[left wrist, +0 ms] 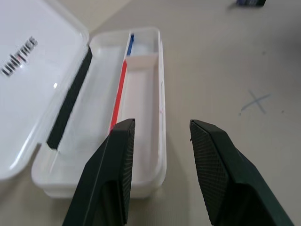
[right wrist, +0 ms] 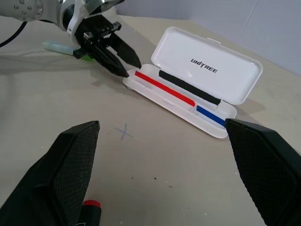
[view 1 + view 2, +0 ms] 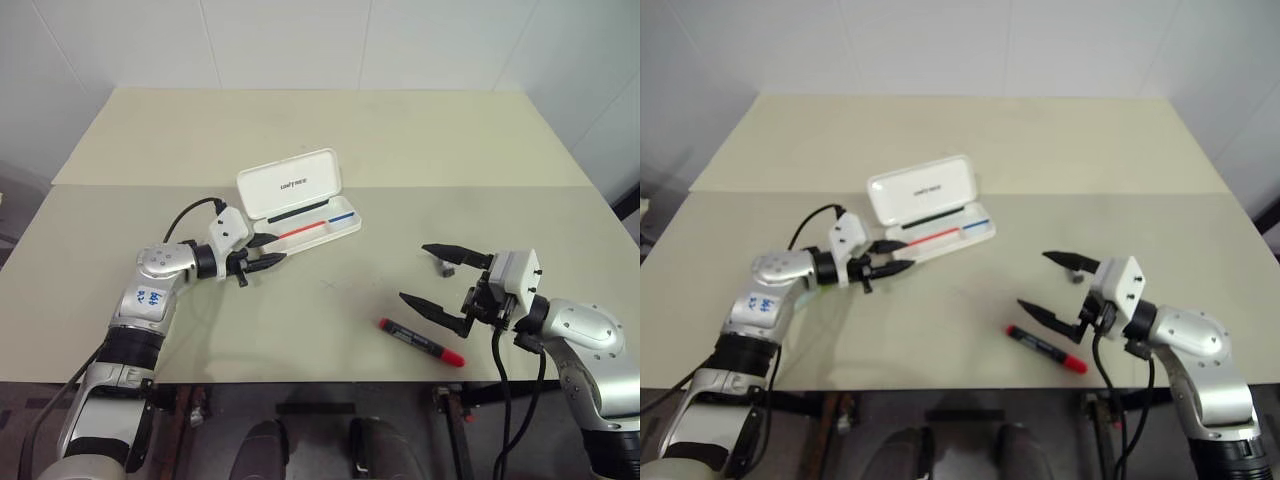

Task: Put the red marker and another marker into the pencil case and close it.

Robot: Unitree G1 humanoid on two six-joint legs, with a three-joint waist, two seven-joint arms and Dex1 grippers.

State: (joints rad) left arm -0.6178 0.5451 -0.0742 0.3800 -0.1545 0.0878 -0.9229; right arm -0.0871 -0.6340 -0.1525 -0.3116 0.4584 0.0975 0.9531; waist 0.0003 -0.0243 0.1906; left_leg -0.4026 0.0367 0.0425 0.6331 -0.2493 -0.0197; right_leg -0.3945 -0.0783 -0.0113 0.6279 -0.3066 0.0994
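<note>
While the pencil case [image 3: 300, 195] lies open near the middle of the table [image 3: 330, 125], lid tilted back with its "UNITREE" print showing, nothing of the task looks done yet: its tray holds no marker, just the printed red-and-blue line and a black strip along the hinge side. Both markers have yet to go in, and the lid has yet to be shut. Left gripper [image 3: 266, 251] sits at the near end of the case, fingers partly apart and empty, one tip over the tray's end, the other just outside it; whether a tip touches the rim I cannot tell. Right gripper [image 3: 440, 282] hovers over the table well to the right of the case, fingers spread wide, holding nothing. Red marker [image 3: 421, 342] lies flat on the table near the front edge, just below the right gripper, red cap end pointing right. Another marker [image 2: 61, 47], the light-green highlighter, lies on the table behind the left gripper in the right wrist view, partly hidden by it. Judgement: task is at its start.
</note>
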